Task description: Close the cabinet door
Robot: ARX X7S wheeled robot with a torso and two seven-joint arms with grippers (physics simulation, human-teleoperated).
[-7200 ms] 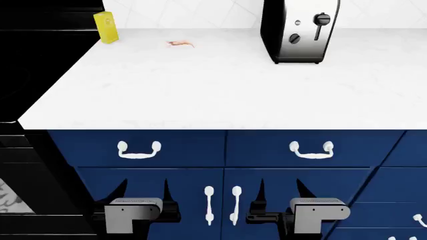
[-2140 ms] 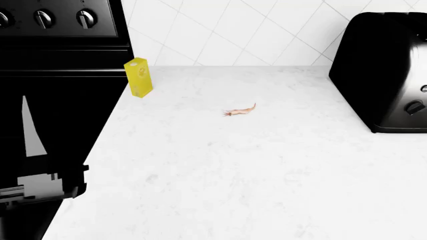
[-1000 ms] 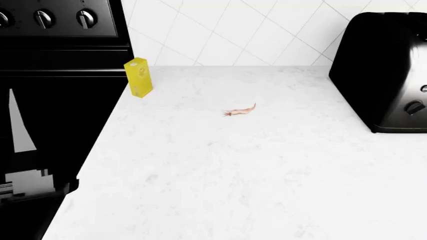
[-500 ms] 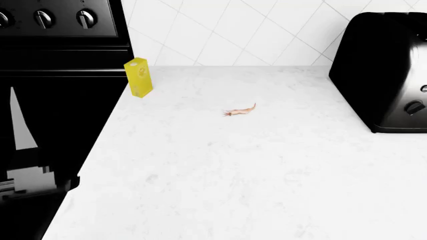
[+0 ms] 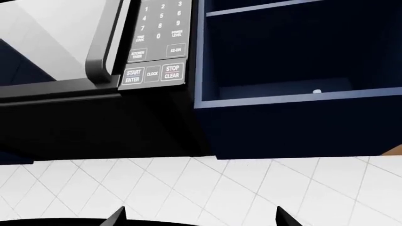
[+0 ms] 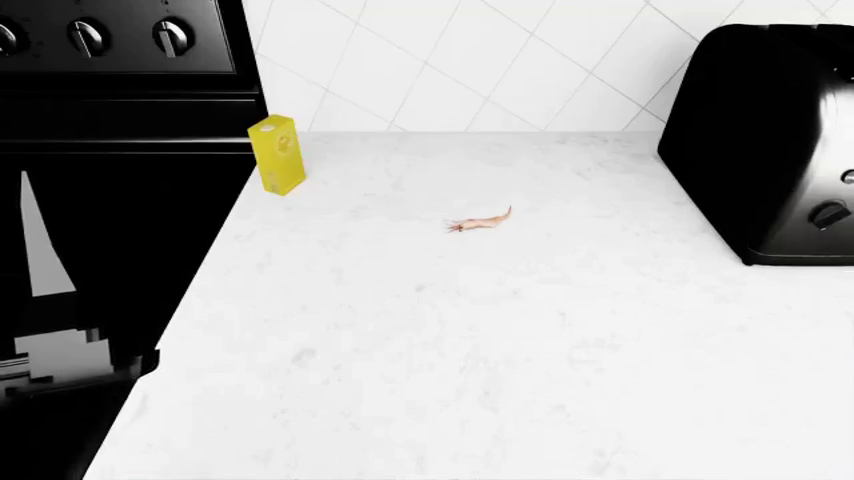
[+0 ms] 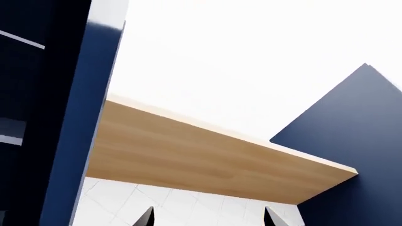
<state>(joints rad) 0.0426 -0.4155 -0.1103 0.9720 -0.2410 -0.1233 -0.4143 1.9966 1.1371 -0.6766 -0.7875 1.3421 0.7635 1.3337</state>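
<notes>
1. Standing by the counter, an onlooker sees both arms raised toward the upper cabinets; the head view shows only part of the left gripper [image 6: 47, 330] low at its left edge, over the black stove [image 6: 120, 150].
2. Left gripper state: two dark fingertips [image 5: 116, 217] sit wide apart at the edge of the left wrist view, so the jaws stand apart and hold nothing.
3. Right gripper [image 7: 207, 217] state: its two fingertips likewise show spread, with nothing between them.
4. Ahead of the left gripper lies an open cabinet [image 5: 295, 99], dark blue, with bare shelves, just beside the microwave [image 5: 94, 70] and above the tiled wall [image 5: 220, 188].
5. Ahead of the right gripper stands the cabinet door [image 7: 82, 117], seen edge-on as a tall blue slab swung outward. A wooden panel [image 7: 188, 160] runs beyond it; whether this belongs to the same cabinet cannot be told.
6. Handling judgement: the door is a rigid hinged panel, light to swing, with a smooth painted face that offers little grip. Pushing flat against the outer face near the free edge, far from the hinge, should serve better than pinching.
7. No handle is visible in these views.
</notes>
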